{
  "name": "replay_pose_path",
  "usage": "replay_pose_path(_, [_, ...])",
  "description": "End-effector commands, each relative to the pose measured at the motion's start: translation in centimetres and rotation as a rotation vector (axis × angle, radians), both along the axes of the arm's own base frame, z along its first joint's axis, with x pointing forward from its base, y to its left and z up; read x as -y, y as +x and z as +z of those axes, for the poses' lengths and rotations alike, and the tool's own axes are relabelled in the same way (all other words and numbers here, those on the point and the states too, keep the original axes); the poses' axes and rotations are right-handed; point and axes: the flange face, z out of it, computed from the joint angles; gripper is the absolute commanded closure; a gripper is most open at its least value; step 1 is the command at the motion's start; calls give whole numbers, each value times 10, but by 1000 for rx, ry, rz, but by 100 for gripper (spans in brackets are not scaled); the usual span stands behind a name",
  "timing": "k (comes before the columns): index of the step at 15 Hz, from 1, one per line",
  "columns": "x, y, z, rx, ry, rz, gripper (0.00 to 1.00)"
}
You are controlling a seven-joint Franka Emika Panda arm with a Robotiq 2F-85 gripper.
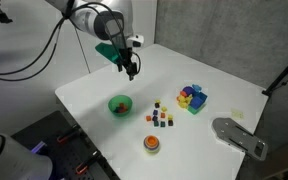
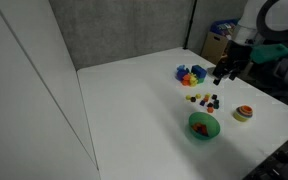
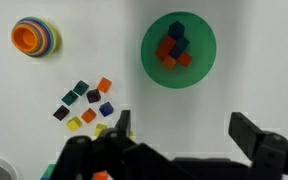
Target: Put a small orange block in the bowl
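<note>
**Wrist view: gripper (image 3: pixel 180 122) wide open and empty**

At the bottom of the wrist view, the two dark fingers (image 3: pixel 249 132) stand far apart. Nothing sits between them, and they touch nothing. In both exterior views the gripper hangs in the air over the white table (image 1: pixel 89 95), above all the things.

The green bowl (image 3: pixel 179 50) sits on the table. An orange block (image 3: pixel 169 61) lies inside it, touching red blocks, with a blue one close by.

A group of tiny cubes (image 3: pixel 84 105) lies loose on the table, near the bowl but not touching it. Two of these cubes are orange too. The rest are blue, yellow, green and dark.

An orange dish (image 3: pixel 34 37) sits well apart from the bowl, off to one side of the cubes. In an exterior view, a pile (image 1: pixel 192 97) of bigger bright blocks lies past the cubes.
</note>
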Motion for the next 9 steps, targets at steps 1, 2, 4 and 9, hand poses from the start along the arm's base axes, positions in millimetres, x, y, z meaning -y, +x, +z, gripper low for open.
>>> replay_pose_path(1, [22,15,-41,20,1,-99,0])
replay_pose_path(2, [27,18,-53,21,-1,-124,0])
replay_pose_path(4, [41,22,-80,25,-8,-173,0])
replay_pose_path(9, [68,31,-141,31,-34,-281,0])
